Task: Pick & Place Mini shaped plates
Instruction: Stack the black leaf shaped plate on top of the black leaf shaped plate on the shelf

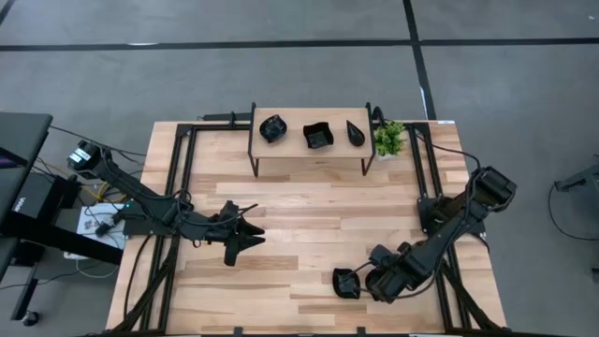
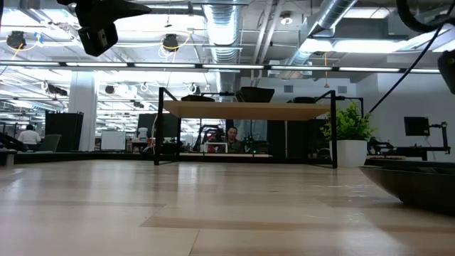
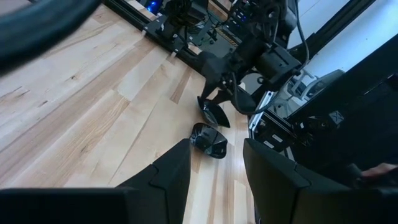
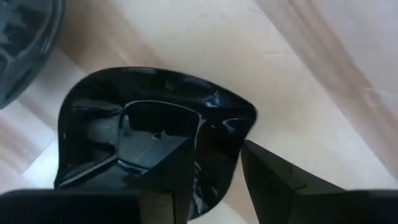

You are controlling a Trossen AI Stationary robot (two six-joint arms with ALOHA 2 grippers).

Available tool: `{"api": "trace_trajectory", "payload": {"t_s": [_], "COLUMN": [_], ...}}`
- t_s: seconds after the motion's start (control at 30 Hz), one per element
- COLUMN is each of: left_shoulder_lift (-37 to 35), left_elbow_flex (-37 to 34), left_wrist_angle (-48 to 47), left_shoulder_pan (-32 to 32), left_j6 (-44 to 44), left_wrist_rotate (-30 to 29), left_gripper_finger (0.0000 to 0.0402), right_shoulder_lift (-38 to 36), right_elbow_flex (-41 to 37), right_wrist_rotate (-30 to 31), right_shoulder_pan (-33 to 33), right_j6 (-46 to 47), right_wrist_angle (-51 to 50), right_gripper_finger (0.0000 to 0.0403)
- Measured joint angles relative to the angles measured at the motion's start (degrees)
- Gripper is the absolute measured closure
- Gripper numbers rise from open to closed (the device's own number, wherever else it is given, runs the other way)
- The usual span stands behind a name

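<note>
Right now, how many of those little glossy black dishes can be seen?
5: three glossy black dishes on the raised wooden shelf, at; two on the table by the right claw.

Glossy black plastic-looking plate (image 4: 155,134), smooth pale wood table (image 1: 309,206), matt dark pincer fingers (image 3: 180,174)

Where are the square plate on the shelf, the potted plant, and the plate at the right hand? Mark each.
square plate (image 1: 318,137): high view, its centre.
potted plant (image 1: 389,139): high view, its leaves.
plate at the right hand (image 1: 346,282): high view, its bowl.

Potted plant (image 1: 389,139) beside wooden shelf (image 1: 292,146).
</note>
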Motion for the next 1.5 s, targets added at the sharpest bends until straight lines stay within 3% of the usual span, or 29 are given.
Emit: {"api": "trace_trajectory", "payload": {"t_s": [0.87, 1.03, 1.17, 1.5], "left_shoulder_lift": [0.02, 0.02, 0.02, 0.02], "left_elbow_flex": [0.0, 0.0, 0.0, 0.0], "left_wrist_angle": [-0.02, -0.02, -0.04, -0.04], "left_shoulder_pan": [0.04, 0.04, 0.04, 0.02], "left_j6": [0.17, 0.17, 0.17, 0.19], "left_wrist_rotate": [0.02, 0.0, 0.0, 0.02], "left_gripper_finger": [0.0253, 0.0253, 0.0253, 0.0253], "right_shoulder_lift": [-0.07, -2.28, -5.04, -5.57], "right_elbow_flex": [-2.59, -2.59, -2.57, -2.57], "right_wrist_rotate": [-5.26, -3.84, -1.08, -0.9], "right_shoulder_pan": [0.26, 0.26, 0.26, 0.6], "right_j6": [0.08, 0.02, 0.04, 0.07], "right_wrist_angle": [3.06, 3.28, 3.2, 2.41], "right_gripper_finger": [0.0276, 0.0278, 0.0292, 0.0341]}}
